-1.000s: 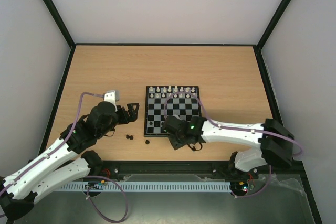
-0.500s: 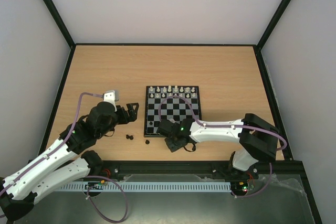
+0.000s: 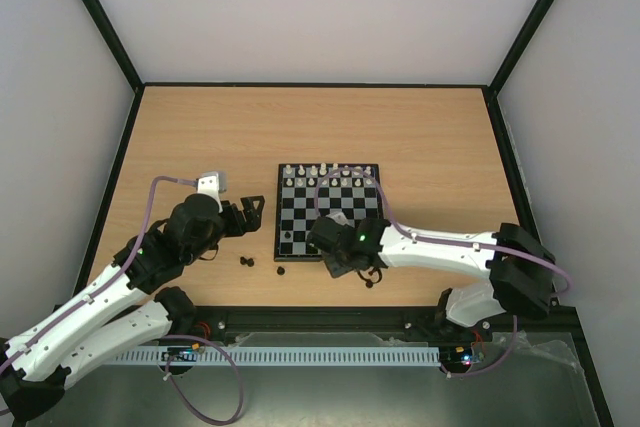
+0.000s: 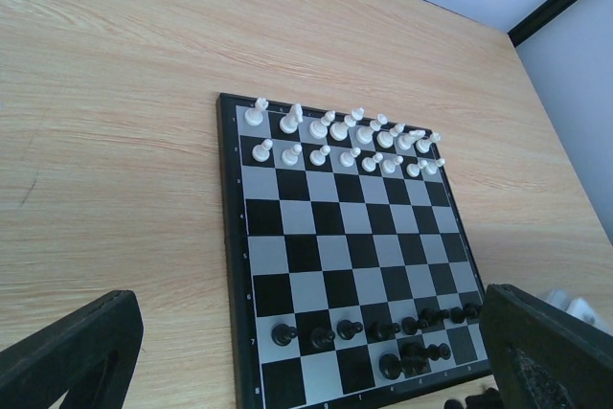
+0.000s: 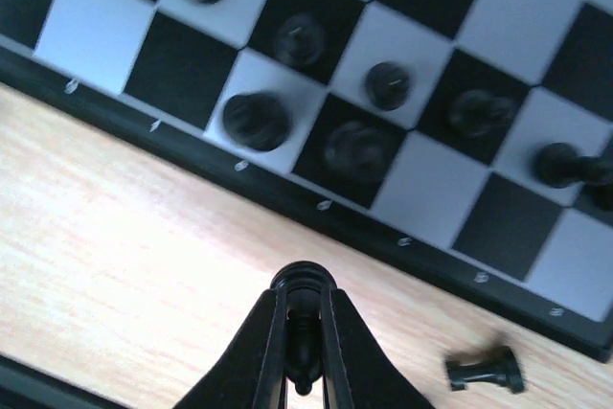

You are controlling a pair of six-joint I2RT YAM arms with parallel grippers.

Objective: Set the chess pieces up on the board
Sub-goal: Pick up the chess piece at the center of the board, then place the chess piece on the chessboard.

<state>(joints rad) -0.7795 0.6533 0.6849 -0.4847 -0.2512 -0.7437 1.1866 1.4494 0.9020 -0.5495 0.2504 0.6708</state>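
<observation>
Between the pinched tips of the right claw (image 5: 303, 302) sits one black piece (image 5: 303, 283). The jaws are closed tight on it, gripping it by the body so its round head pokes up clear. That looks like a hold meant to keep it upright for a clean drop onto a square.

Just ahead of the claw runs the near border of the board (image 5: 316, 208). Beyond it the black pieces (image 5: 356, 150) stand in a patchy back rank with gaps, so I'd say this one is headed for one of those empty squares.

Off to the claw's right, a fallen piece (image 5: 484, 371) lies on its side on the table (image 5: 115, 237), waiting for a later pick. Far across the board from the claw, the white pieces (image 4: 335, 136) fill their two rows neatly.

Over on the other side, the left claw (image 3: 246, 215) hangs beside the board with jaws spread as wide as they go, holding nothing. Three loose black pieces (image 3: 248, 261) sit near it, and it seems ready to take one of them.
</observation>
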